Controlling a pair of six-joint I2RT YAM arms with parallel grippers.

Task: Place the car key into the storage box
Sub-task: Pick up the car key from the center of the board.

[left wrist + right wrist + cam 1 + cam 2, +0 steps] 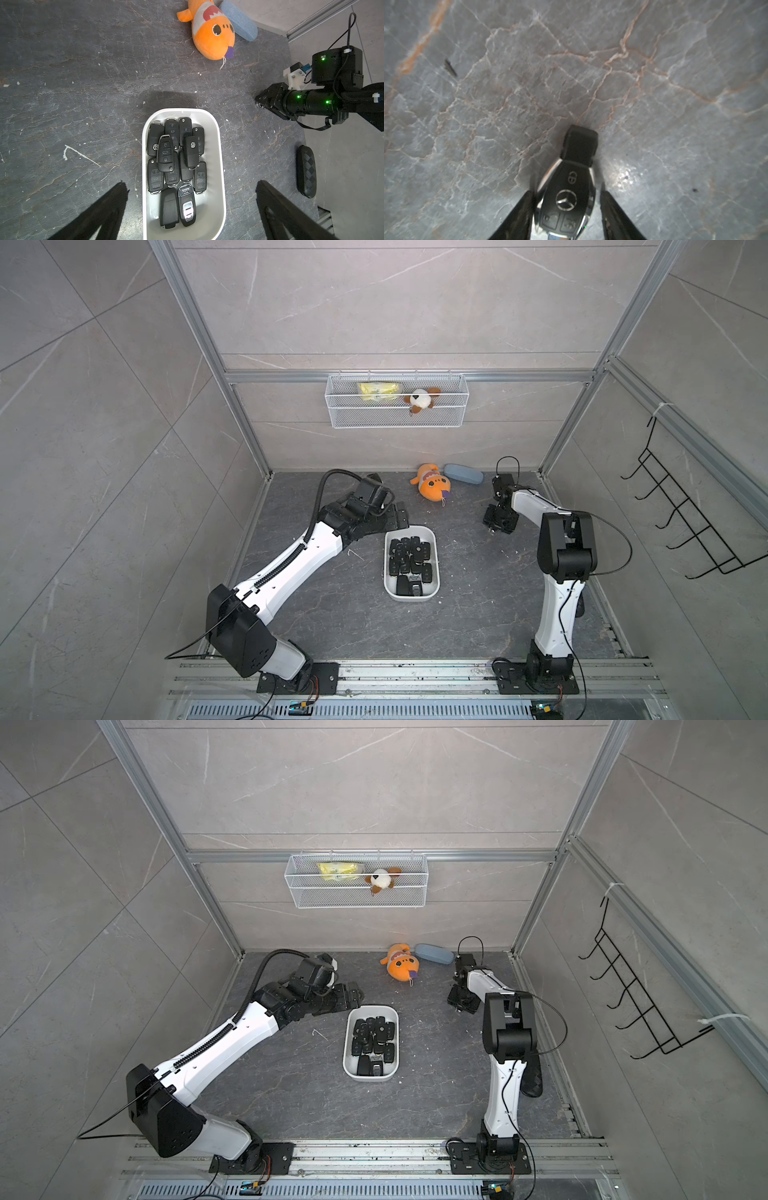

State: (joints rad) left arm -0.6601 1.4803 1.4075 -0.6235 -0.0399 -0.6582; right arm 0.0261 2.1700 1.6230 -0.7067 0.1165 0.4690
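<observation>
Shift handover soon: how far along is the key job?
Done: many fobs lie in the storage box. In hand: right gripper straddles a car key on the table, one side gapped. To do: clamp, lift, carry, drop in. Left gripper is open.

Key fobs [172,158] are crowding the storage box [411,598], leaving bare bottom mainly along its right side. The left gripper [191,184], fingers spread wide, is hanging above the box. The floor [415,630] on the box's near side and to its right is lying open, up to the right gripper [259,102] sitting low there. Behind the box a plush fish [432,487] and a blue-grey case [463,474] are lying. A black case [306,171] is lying farther right.
</observation>
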